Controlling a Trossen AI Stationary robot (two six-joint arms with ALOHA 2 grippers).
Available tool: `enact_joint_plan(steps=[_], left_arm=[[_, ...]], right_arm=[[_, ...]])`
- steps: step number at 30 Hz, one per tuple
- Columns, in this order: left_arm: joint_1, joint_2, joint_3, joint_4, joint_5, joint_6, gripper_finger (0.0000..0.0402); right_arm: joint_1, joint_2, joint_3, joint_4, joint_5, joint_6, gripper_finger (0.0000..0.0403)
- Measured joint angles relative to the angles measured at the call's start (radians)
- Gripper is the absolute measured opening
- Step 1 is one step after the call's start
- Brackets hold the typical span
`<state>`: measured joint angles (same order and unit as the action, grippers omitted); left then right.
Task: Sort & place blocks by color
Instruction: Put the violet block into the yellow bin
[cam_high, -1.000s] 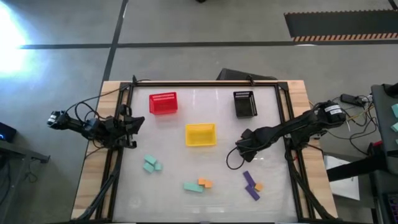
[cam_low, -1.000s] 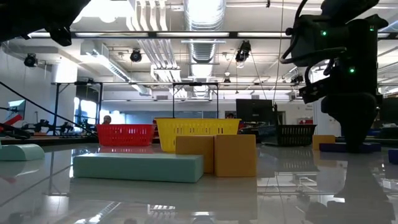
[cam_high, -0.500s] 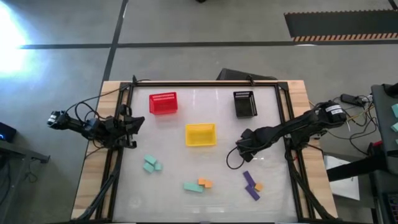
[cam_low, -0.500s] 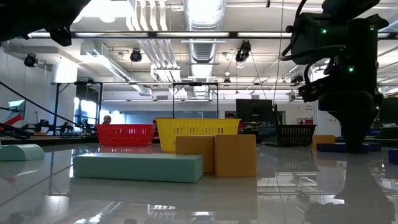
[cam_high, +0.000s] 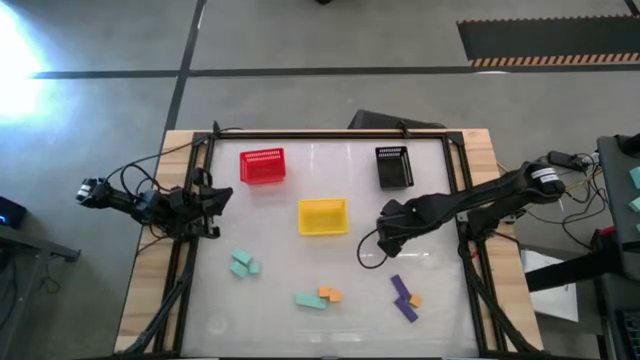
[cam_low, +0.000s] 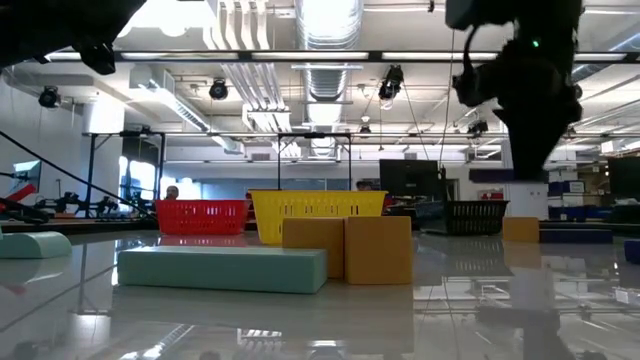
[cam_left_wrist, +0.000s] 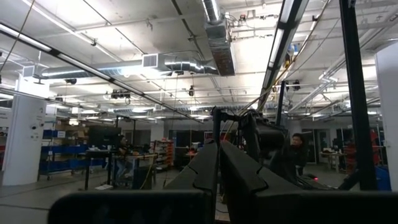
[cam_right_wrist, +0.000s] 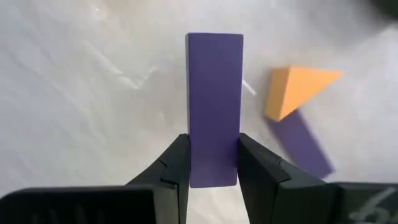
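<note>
My right gripper (cam_right_wrist: 213, 149) is shut on a purple bar (cam_right_wrist: 214, 93) and hangs above the table (cam_high: 300, 255), right of the yellow basket (cam_high: 323, 216). Under it on the table lie an orange wedge (cam_right_wrist: 297, 90) and another purple bar (cam_right_wrist: 306, 144). The high view shows that purple and orange group (cam_high: 404, 297) near the front right. It also shows a teal bar (cam_high: 309, 300) with orange blocks (cam_high: 330, 295) and three teal blocks (cam_high: 243, 264). My left gripper (cam_high: 207, 205) waits shut at the table's left edge. My right gripper pinches the purple bar between its two fingers (cam_right_wrist: 177, 158), on the long sides near one end (cam_right_wrist: 213, 171). The fingers come from above. The rest of the bar sticks out past the fingertips, and the bar is lifted clear of the table.
Toward the far edge stand a red basket (cam_high: 263, 166) and a black basket (cam_high: 393, 167), with the yellow one nearer the middle. In the low view the teal bar (cam_low: 222, 270) and orange blocks (cam_low: 347, 248) lie close in front. A dark frame runs along the table's sides.
My right gripper has risen from table height and shifted a little toward the far edge. In the low view its lower end now hangs well above the tabletop. The blocks on the table and my left arm have stayed where they were.
</note>
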<state>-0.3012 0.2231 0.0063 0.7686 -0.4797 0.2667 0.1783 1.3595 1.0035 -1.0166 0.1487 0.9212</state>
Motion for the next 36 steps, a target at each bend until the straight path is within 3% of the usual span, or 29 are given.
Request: enact_joint_plan(steps=[6, 19, 27, 36], left_arm=[[0.0, 0.004, 0.0, -0.001, 0.0, -0.001, 0.0003], [0.0, 0.019, 0.0, 0.0, 0.0, -0.001, 0.0003], [0.0, 0.021, 0.0, 0.0, 0.0, -0.025, 0.0003], [0.0, 0.029, 0.0, 0.0, 0.0, -0.052, 0.0003]], right_arm=[[-0.008, 0.09, 0.206, -0.118, 0.038, -0.135, 0.0088], [-0.1, 0.374, 0.617, -0.254, -0.026, -0.536, 0.0088], [-0.159, 0.532, 0.828, -0.257, -0.027, -0.817, 0.0088], [-0.219, 0.721, 1.022, -0.258, -0.052, -1.005, 0.0088]])
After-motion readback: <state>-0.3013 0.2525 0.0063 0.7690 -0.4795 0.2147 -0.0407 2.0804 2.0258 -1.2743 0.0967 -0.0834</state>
